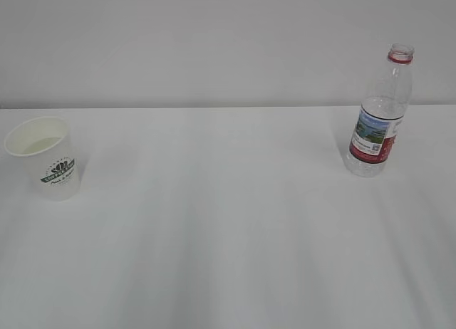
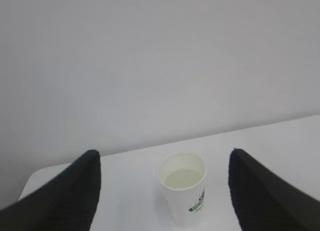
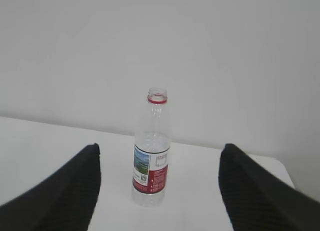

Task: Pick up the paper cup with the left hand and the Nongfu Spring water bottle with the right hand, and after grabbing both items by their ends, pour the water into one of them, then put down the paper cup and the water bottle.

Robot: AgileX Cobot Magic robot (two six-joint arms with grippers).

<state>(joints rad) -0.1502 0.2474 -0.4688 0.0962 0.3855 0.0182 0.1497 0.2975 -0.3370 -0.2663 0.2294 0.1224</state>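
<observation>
The paper cup stands upright at the table's left, white with a green logo. A pale level of water shows inside the cup. The Nongfu Spring water bottle stands upright at the right, uncapped, with a red neck ring and red label; it looks empty. In the left wrist view my left gripper is open, its fingers wide apart, with the cup ahead between them and untouched. My right gripper is open too, its fingers on either side of the bottle and short of it. Neither arm shows in the exterior view.
The white table stretches between cup and bottle. A plain grey wall stands behind it. The table's far right corner lies just past the bottle, and its far left corner lies left of the cup.
</observation>
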